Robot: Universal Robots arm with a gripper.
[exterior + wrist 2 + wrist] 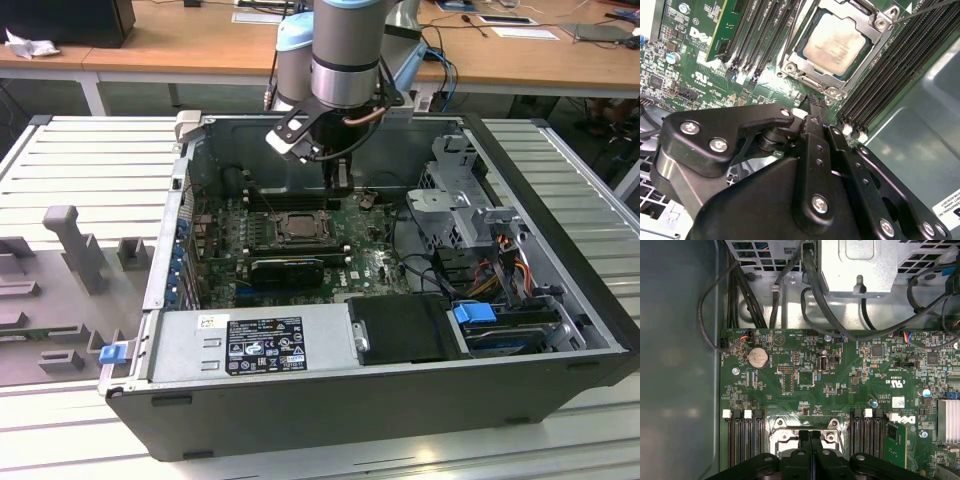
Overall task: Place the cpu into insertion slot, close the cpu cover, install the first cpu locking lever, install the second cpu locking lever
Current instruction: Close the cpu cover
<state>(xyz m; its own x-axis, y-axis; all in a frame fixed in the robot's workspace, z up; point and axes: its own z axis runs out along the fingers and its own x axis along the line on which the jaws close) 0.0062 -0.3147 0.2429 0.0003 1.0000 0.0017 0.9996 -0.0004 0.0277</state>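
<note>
The gripper [338, 182], black and mounted on a grey and blue arm, reaches down into an open desktop computer case [560, 230] that lies on a slatted metal table [90, 170]. In both wrist views its two fingers are pressed together with no gap, and nothing can be seen between them; the tips [812, 102] hang just beside one edge of the processor socket. Along the near wall of the case sits the silver power supply [250, 340]. The green motherboard [840, 390] covers the floor of the case, with bundles of black cable above it in the first wrist view. Long black memory slots [890, 75] run on both sides of the insertion slot [300, 228], which lies near the middle of the board. The cpu cover [867, 50], a silver metal frame, lies flat over the slot. The cpu [835, 42] sits in the slot, its dull silver top showing through the cover's window. A thin metal rod [925, 11] leads away from one corner of the socket; whether it is latched cannot be told. A round coin battery [758, 357] sits near the board's edge.
</note>
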